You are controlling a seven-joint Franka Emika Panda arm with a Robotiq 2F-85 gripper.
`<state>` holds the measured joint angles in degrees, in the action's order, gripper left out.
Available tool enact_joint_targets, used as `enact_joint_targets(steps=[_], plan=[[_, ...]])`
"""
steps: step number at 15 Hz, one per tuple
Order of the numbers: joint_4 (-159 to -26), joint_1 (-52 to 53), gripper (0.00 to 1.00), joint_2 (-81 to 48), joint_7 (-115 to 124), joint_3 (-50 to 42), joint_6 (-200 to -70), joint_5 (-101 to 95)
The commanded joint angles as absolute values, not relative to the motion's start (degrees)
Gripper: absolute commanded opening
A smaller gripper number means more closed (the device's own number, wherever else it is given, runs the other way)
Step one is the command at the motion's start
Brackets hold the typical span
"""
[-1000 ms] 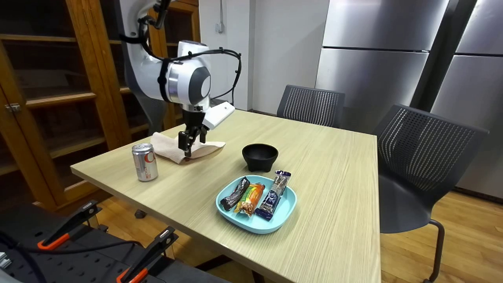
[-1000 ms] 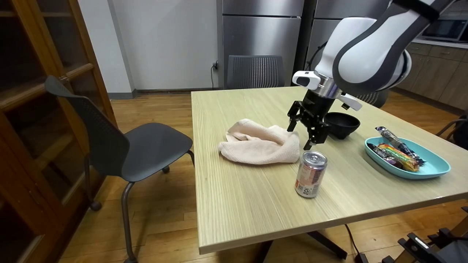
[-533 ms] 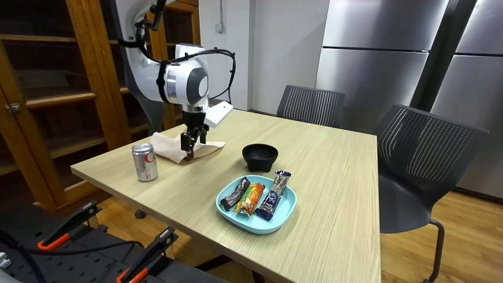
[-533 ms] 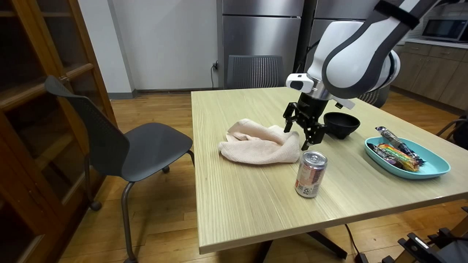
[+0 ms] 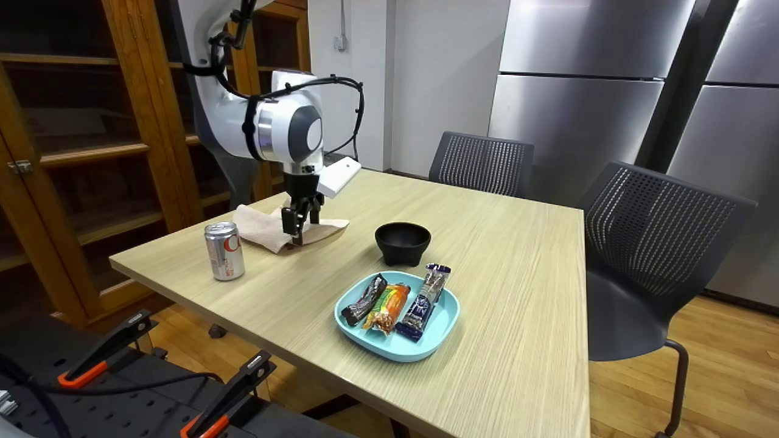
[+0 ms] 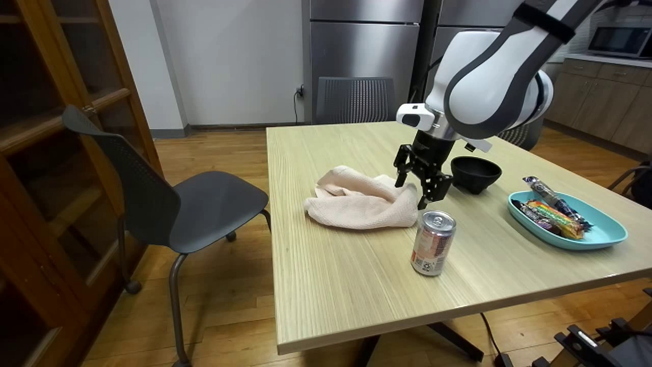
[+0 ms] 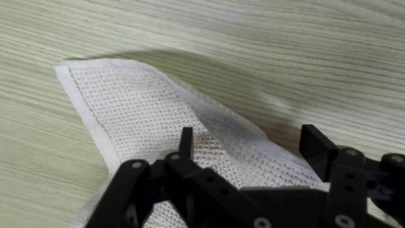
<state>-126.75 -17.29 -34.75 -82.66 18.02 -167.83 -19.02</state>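
Cloth (image 7: 136, 104), pale and pinkish, rumpled and partly folded over itself on the table (image 5: 499, 274), toward one end of the top. Wrist view: coarse weave, a stitched hem, one corner laid out, a small reddish patch (image 7: 207, 144) near a raised fold, shadow beside it on the wood. Gripper (image 7: 249, 139) right above the cloth, pointing down, jaws apart; one of its fingers (image 7: 186, 139) shows against the weave, the opposite one at the cloth's folded edge, fabric visible in the gap. Whether either tip touches, cannot tell. Arm (image 6: 489, 97), white and grey, bent down over the table in both exterior views. Can (image 6: 433, 244), silver with red lettering, upright, near the cloth. Bowl (image 5: 401, 252), black, on stubby feet, apart from the cloth. Plate (image 5: 389, 351), light blue, just beside the bowl; in it three wrapped bars: dark bar (image 5: 365, 299) and orange bar (image 5: 387, 308) side by side, then blue-and-silver bar (image 5: 425, 301) with an end out over the rim. Farther out: dark chairs (image 6: 219, 209) around the table, standing on a plank floor (image 6: 224, 285). Cabinet (image 5: 91, 154), brown wood with glass panes. Fridges (image 5: 584, 134), steel, beyond the table; pale wall (image 6: 234, 61) between them and the cabinet. Microwave (image 6: 619, 42) on a counter (image 6: 611, 59) at the back in an exterior view. Clamps (image 5: 234, 389), black and orange, low in the foreground in an exterior view
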Motion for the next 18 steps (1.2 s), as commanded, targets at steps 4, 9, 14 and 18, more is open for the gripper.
enact_joint_targets(steps=[4, 9, 14, 18], plan=[[-125.6, -16.89, 0.34, -34.6, -86.1, 18.39, -166.5, -15.62], [-125.71, -17.53, 0.0, -34.48, -87.18, 19.06, -166.01, -14.54], [-129.34, -17.59, 0.01, -31.11, -84.43, 18.27, -170.83, -12.37], [-132.38, -20.66, 0.01, -28.87, -83.49, 20.93, -178.92, -9.55]])
